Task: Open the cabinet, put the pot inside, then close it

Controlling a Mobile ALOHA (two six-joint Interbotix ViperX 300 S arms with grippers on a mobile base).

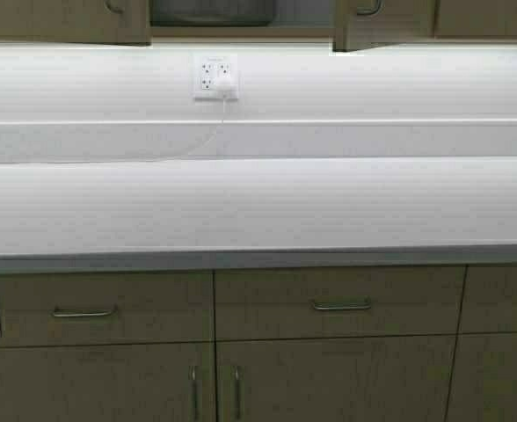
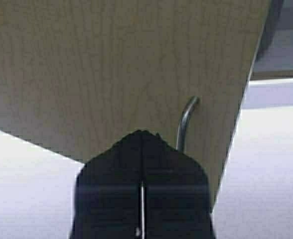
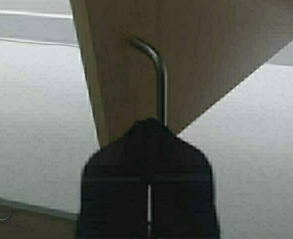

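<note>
High view: the cabinet [image 1: 65, 22] hangs at the far edge above the white counter [image 1: 258, 207], both doors swung apart, with the pot [image 1: 213, 11] inside the grey opening between them.

Left wrist view: the left pincer [image 2: 142, 149], clenched, is right at the left door's curved handle [image 2: 185, 122].

Right wrist view: the right pincer [image 3: 149, 137], clenched, is right at the right door's handle [image 3: 156, 74].

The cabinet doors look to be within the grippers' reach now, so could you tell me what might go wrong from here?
Both grippers are shut at the curved handles. The left gripper sits beside its handle, so it may slip off. The right gripper is at the lower end of its handle, not holding it. In the high view the pot shows in the gap between the doors; a door swung unevenly might bump it.
</note>
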